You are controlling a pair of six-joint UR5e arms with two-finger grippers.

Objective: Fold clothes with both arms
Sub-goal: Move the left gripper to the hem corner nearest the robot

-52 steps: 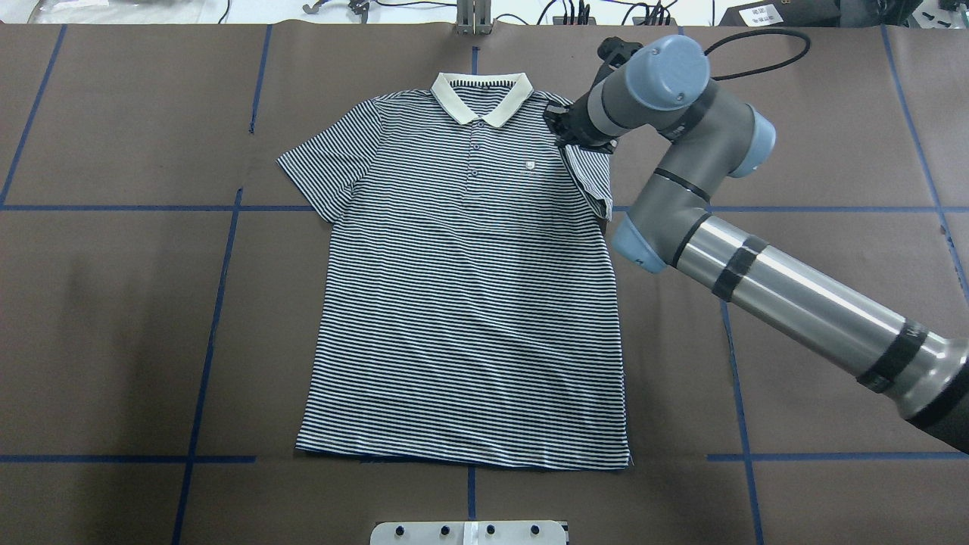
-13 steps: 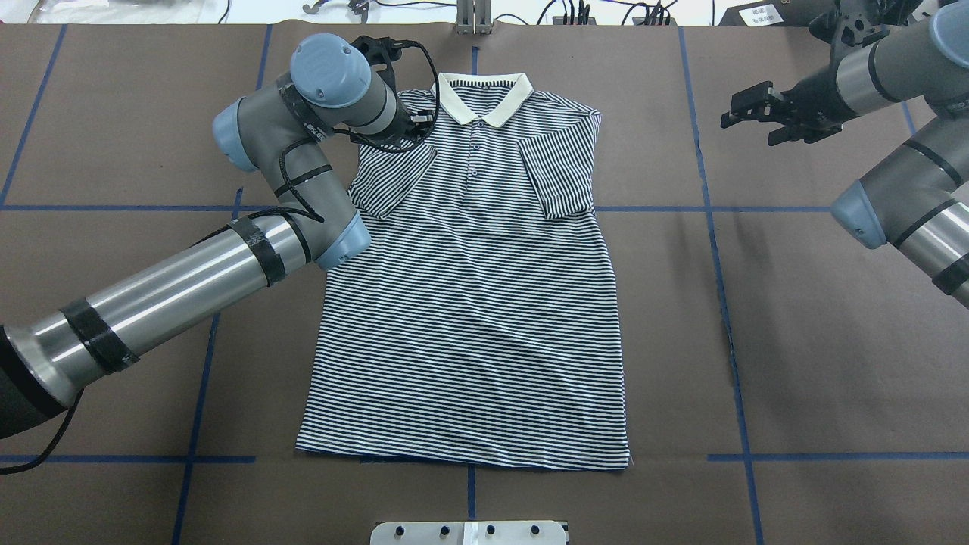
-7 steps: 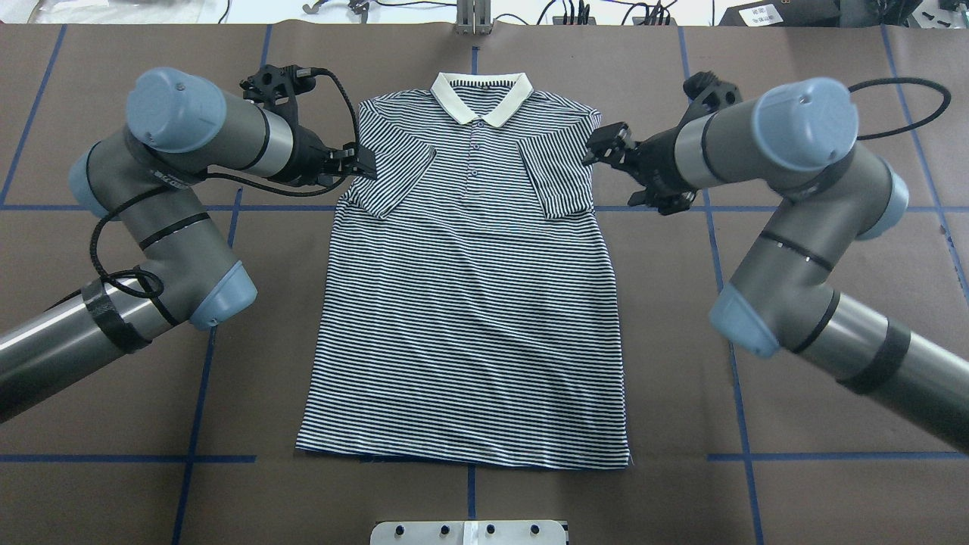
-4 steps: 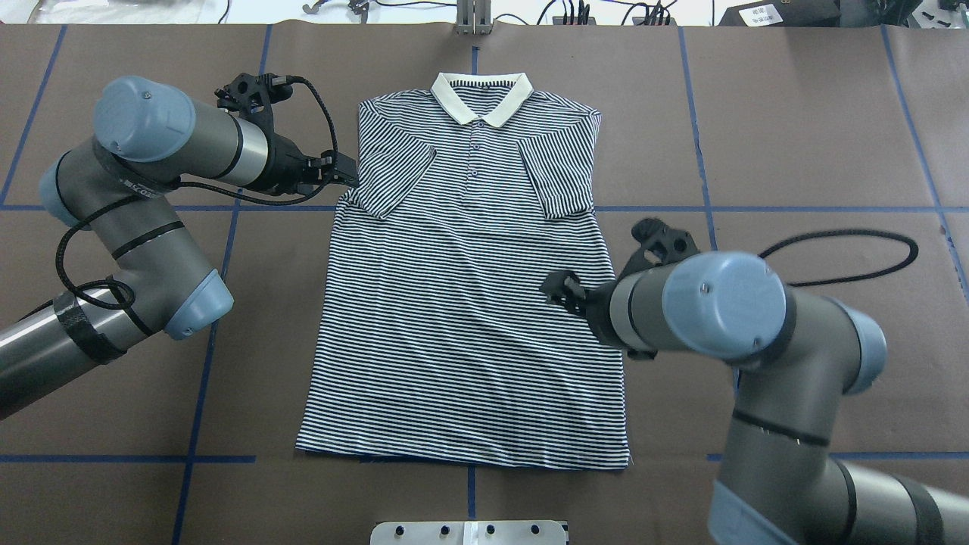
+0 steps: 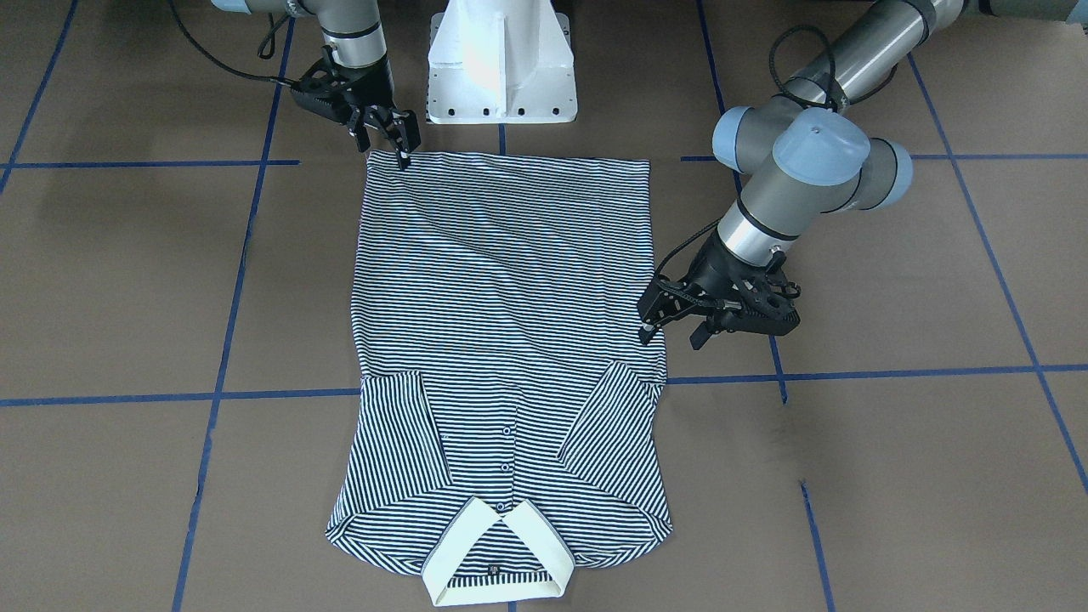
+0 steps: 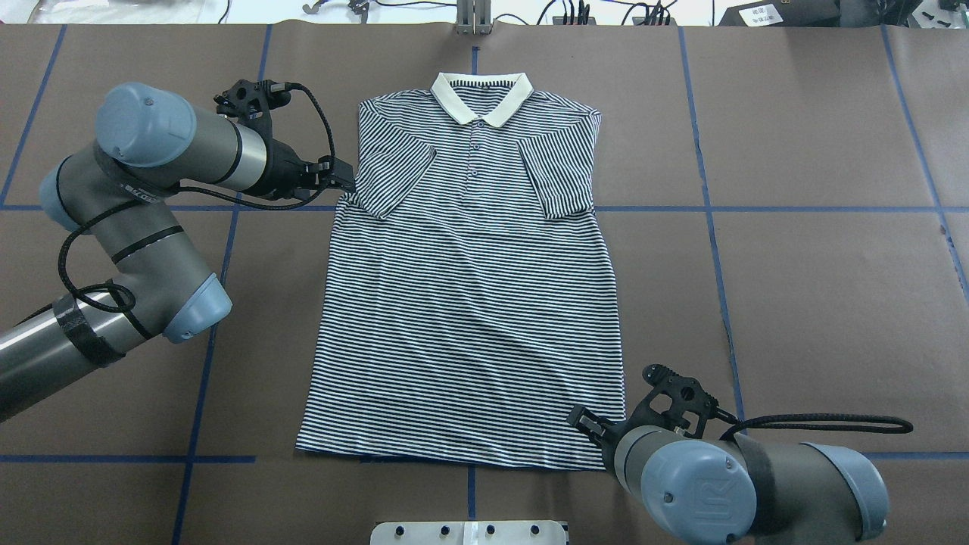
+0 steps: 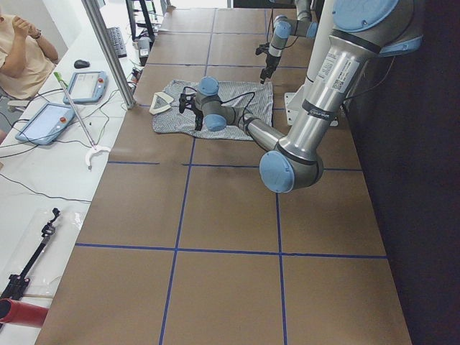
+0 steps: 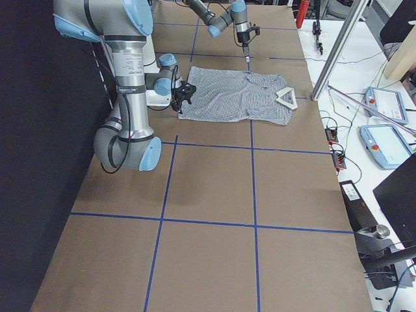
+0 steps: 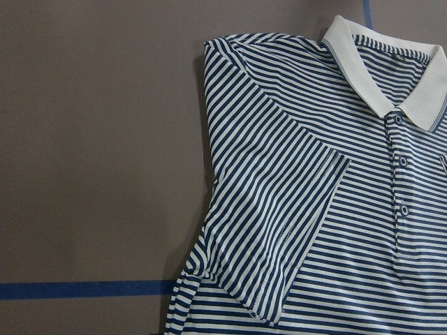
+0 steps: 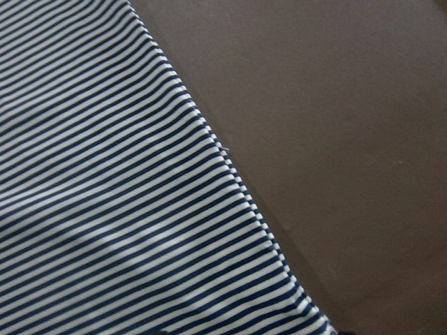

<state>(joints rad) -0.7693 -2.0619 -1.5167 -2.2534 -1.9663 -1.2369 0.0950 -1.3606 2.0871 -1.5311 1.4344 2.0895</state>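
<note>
On the brown paper-covered table with blue tape lines [image 6: 833, 303], the navy-and-white striped short-sleeved polo shirt with cream collar [image 6: 469, 303] lies flat, front up, collar away from my base, hem toward it. My silver-grey tube left arm with light-blue caps [image 6: 144, 227] reaches to the shirt's side on my left. My matching right arm [image 6: 704, 484] sits low at the near end. Both striped sleeves, left [image 6: 390, 178] and right [image 6: 560, 178], are folded in over the chest. My black left gripper [image 5: 671, 338] is at the side edge just below the folded sleeve, fingers apart, nothing in them. My black right gripper [image 5: 387, 155] is at the hem corner [image 5: 378, 166] on my right, fingers apart too, empty.

Risks, my call: jaws close on the top layer only, or miss the edge and nip the paper. The two holds sit diagonal, so a lift likely skews the cloth and the loose sleeves slide open. Low fingertips could drag and wrinkle the hem.
</note>
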